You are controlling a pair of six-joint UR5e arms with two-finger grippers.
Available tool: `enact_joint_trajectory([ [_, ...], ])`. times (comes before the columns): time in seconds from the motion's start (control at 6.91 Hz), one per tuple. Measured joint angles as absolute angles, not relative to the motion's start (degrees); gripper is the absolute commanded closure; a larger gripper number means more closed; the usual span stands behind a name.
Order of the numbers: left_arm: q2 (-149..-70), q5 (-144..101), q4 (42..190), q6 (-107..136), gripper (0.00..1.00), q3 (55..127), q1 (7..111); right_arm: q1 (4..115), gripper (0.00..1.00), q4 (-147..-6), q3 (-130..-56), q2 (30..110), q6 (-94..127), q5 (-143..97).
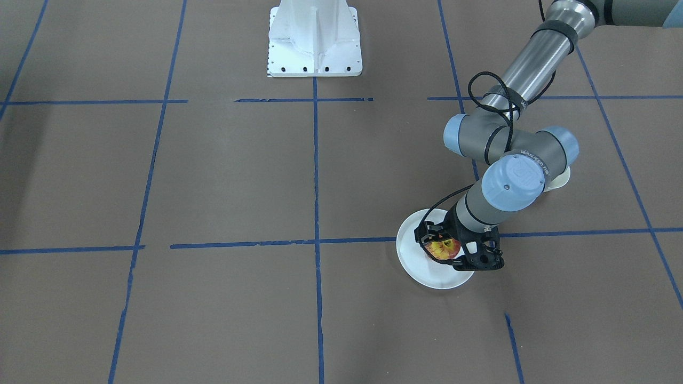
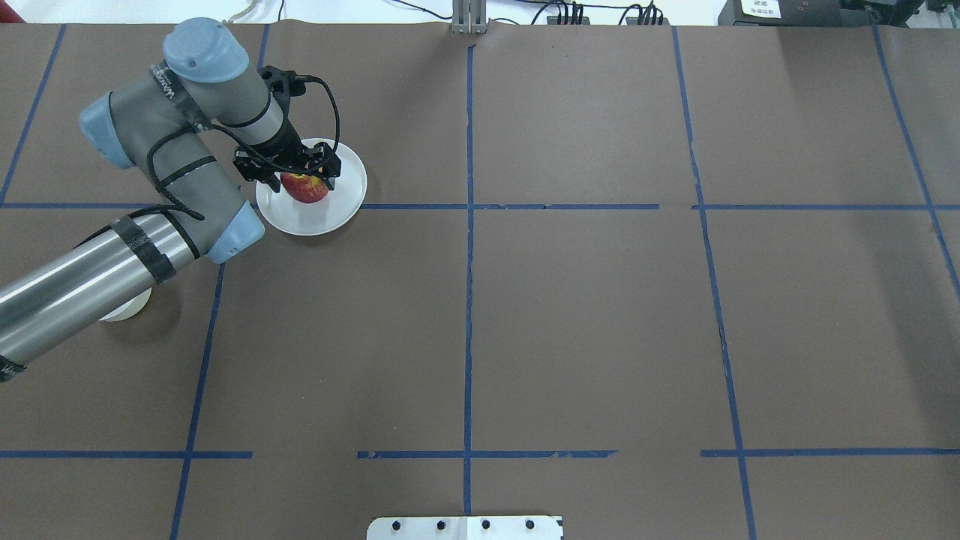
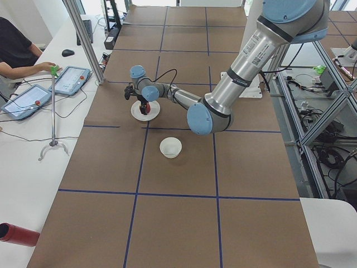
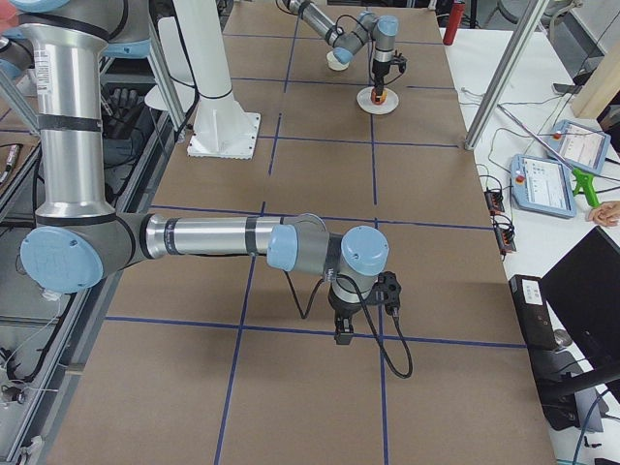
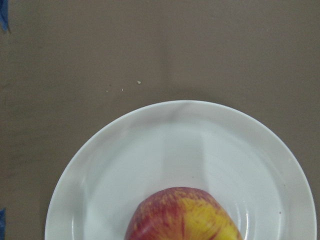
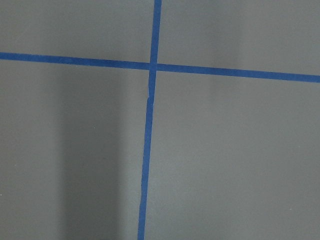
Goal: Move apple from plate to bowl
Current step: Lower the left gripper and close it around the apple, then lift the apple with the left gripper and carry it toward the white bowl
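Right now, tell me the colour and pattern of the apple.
The apple is red with yellow streaks, seen best in the left wrist view.

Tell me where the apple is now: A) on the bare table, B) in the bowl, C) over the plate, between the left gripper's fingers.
C: the apple is over the plate with the left gripper straddling it; the bowl stands apart, empty.
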State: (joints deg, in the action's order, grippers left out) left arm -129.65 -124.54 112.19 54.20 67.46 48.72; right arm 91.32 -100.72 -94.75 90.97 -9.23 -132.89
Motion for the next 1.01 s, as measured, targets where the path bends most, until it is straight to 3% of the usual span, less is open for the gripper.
enact_joint_trajectory([
  [0.14,-129.6,-124.5,112.5,54.2,1.0,67.4,48.6,91.3,0.0,-100.7,-94.7,91.0,-9.2,-132.9],
  [0.58,-129.2,-124.7,112.0,53.6,1.0,69.6,51.3,91.3,0.0,-100.7,-94.7,91.0,-9.2,-132.9],
  [0.72,-127.3,-124.9,111.2,53.4,1.0,73.0,53.0,91.3,0.0,-100.7,-94.7,91.0,-9.2,-132.9],
  [1.01,-118.3,-125.0,106.9,50.4,1.0,87.0,54.6,91.3,0.0,-100.7,-94.7,91.0,-9.2,-132.9],
])
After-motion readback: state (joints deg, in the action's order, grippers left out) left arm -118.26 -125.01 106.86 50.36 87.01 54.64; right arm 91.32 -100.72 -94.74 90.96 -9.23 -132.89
